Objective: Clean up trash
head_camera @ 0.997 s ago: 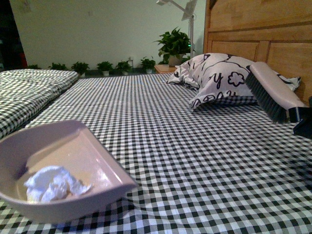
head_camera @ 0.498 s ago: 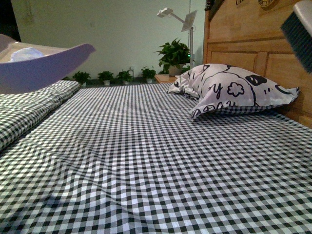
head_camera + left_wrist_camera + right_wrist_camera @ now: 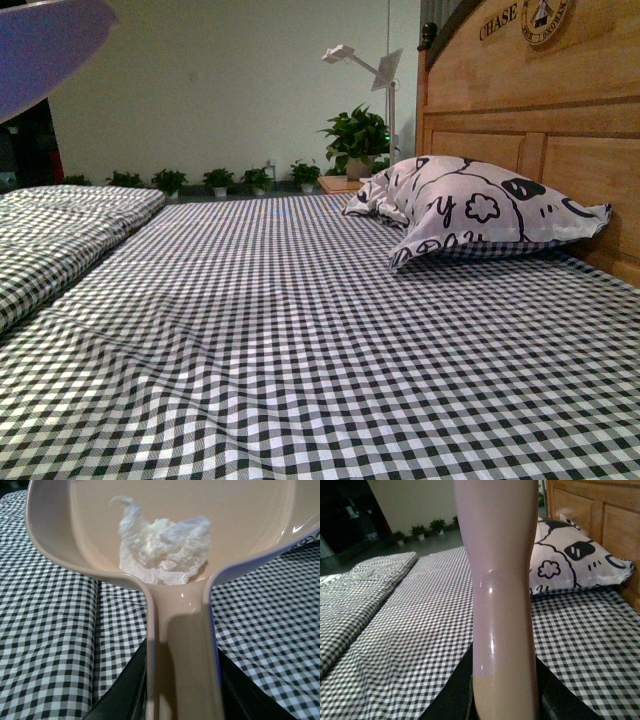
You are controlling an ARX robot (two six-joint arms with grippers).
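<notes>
The trash, a crumpled white paper ball, lies inside the pale pink dustpan, near where its handle begins. My left gripper is shut on the dustpan's handle and holds it high above the checked bed. In the front view only the dustpan's underside shows, at the top left corner. My right gripper is shut on the pink handle of the brush, held upright above the bed. The brush's bristles are out of view.
A black-and-white checked sheet covers the bed. A white pillow with black cartoon print leans on the wooden headboard at the right. A folded checked quilt lies at the left. Potted plants and a lamp stand behind.
The dustpan with the paper rose from the bed's near left to the top left corner. The brush rose and left the front view. The camera's view tilted upward.
</notes>
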